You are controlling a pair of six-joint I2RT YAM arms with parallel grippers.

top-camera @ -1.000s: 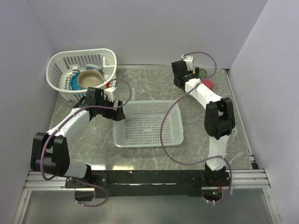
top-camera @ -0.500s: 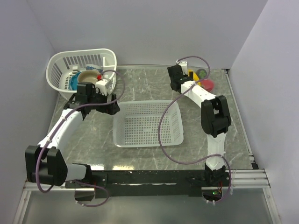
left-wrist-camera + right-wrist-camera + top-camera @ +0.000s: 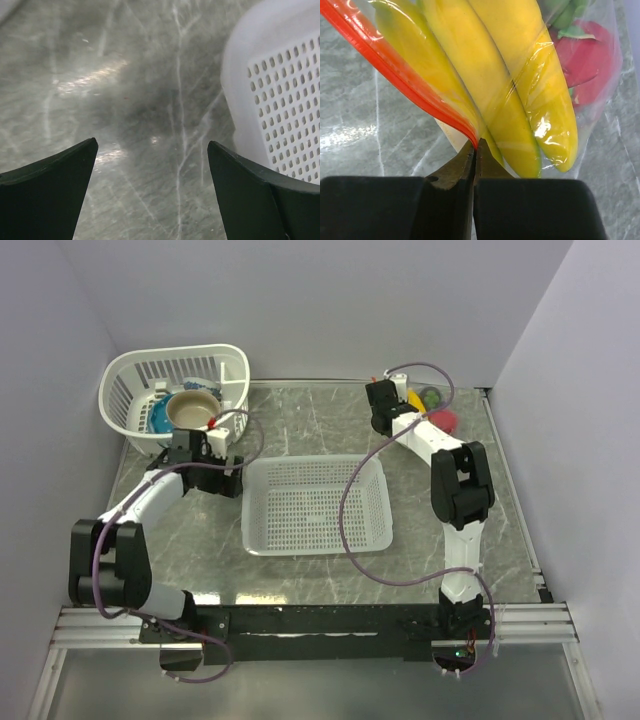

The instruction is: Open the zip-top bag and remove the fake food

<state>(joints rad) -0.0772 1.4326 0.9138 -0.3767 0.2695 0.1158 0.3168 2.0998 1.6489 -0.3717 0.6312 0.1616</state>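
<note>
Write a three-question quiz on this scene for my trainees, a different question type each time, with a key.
1. True or false: the right gripper is shut on the orange-red strip of the zip-top bag.
2. Fill in: the left gripper hangs beside the flat white basket with its jaws ____.
3. Where is the banana bunch? A, in the left gripper. B, inside the zip-top bag. C, in the flat white basket.
Key: 1 true; 2 open; 3 B.
</note>
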